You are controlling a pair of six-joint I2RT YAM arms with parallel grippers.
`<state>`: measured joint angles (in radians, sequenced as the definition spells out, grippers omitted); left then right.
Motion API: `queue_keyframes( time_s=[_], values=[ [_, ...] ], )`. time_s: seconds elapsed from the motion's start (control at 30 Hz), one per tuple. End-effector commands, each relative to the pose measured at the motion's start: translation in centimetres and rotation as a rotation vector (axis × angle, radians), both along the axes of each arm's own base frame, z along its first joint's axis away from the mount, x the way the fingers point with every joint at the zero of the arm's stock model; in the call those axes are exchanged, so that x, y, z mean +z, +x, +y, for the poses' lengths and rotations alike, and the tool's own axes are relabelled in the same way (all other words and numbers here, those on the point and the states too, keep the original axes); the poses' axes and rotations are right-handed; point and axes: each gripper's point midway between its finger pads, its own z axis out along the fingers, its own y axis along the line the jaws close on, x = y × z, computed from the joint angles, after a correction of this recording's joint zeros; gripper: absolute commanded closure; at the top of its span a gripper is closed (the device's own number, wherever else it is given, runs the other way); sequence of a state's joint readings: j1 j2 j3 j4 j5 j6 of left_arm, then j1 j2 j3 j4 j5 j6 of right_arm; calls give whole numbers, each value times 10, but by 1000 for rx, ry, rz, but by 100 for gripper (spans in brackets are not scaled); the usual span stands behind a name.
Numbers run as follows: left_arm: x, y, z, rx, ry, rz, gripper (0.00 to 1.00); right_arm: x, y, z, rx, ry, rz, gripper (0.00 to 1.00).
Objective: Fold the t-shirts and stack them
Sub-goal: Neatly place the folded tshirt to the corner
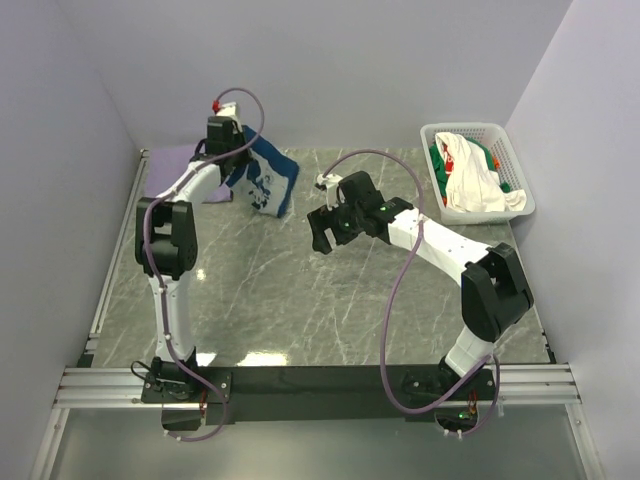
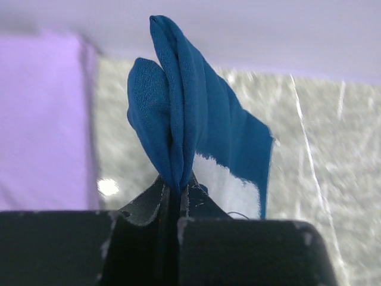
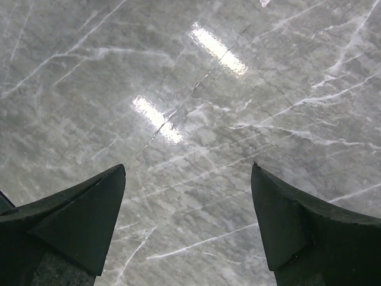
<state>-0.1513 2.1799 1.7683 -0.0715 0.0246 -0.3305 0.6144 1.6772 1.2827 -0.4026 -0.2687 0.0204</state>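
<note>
Hanging from the left gripper (image 2: 178, 205) is the navy-blue t-shirt (image 1: 265, 185). A bunched-up fold of it is pinched tight between the closed fingers, and the rest droops down toward the marble table (image 1: 300, 300) at the far left. Some white print shows on the cloth. Just beside it, the lavender t-shirt (image 1: 168, 168) lies flat in the far left corner of the table. From the left wrist view it's the purple patch off to the side of the navy one.

The right gripper (image 3: 187, 220) is wide open with nothing in it, sitting over bare marble around the middle of the table, well apart from both shirts.

Over at the far right is the white basket (image 1: 517, 165), with a white t-shirt (image 1: 470, 185) heaped in it and spilling over the near rim. A green t-shirt (image 1: 440, 160) with red-orange bits is tucked underneath.
</note>
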Motion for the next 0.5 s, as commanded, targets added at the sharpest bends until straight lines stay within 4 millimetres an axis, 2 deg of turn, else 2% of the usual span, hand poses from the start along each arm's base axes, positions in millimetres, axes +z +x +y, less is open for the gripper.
queue_keyframes(
  time_s=[0.0, 0.03, 0.07, 0.2, 0.47],
  values=[
    [48, 26, 32, 25, 77, -132, 99, 10, -1, 0, 15, 19, -19, 8],
    [58, 31, 37, 31, 81, -153, 99, 10, -2, 0, 17, 20, -19, 8],
    [61, 34, 47, 44, 87, -160, 99, 9, -2, 0, 18, 20, -17, 8],
    [78, 39, 63, 67, 143, -213, 99, 5, -2, 0, 17, 14, -6, 8],
    [99, 43, 75, 53, 188, -260, 99, 4, 0, 2, 19, 10, -1, 7]
  ],
)
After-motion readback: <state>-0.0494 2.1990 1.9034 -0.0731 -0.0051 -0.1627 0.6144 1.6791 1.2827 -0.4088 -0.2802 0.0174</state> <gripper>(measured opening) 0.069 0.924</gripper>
